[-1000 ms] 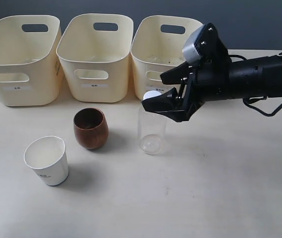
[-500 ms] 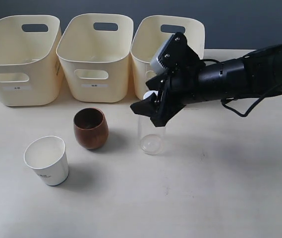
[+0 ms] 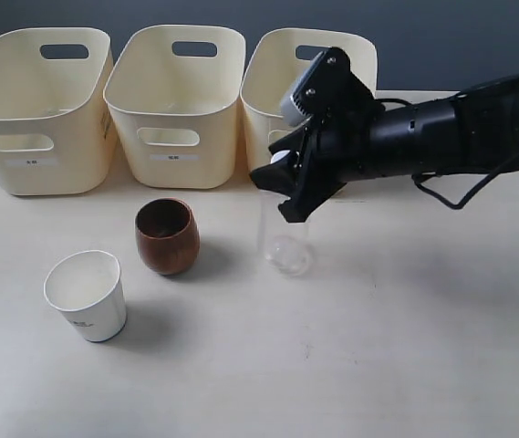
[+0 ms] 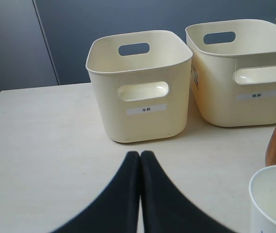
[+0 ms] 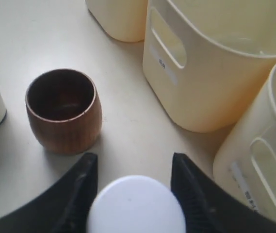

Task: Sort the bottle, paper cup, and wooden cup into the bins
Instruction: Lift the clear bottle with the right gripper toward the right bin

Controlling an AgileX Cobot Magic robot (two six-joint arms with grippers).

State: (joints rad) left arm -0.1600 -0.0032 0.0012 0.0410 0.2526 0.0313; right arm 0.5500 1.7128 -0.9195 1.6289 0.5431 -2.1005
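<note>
The clear bottle (image 3: 285, 246) with its white cap (image 5: 135, 206) hangs just off the table in front of the right bin (image 3: 273, 100). My right gripper (image 3: 282, 187) is shut on it below the cap, with a black finger on each side (image 5: 133, 159). The brown wooden cup (image 3: 167, 236) stands left of the bottle, and the white paper cup (image 3: 87, 294) stands further left and nearer the front. My left gripper (image 4: 140, 154) is shut with nothing in it, well above the table before the left bin (image 4: 138, 92); it does not show in the exterior view.
Three cream bins stand in a row at the back: left (image 3: 40, 109), middle (image 3: 175, 105) and right. The right arm (image 3: 441, 137) reaches in from the right, over the table. A dark wall rises behind the bins.
My right gripper moved in around the bottle's top and closed on it. The bottle has since shifted slightly right and risen a little. Both cups stayed put.
</note>
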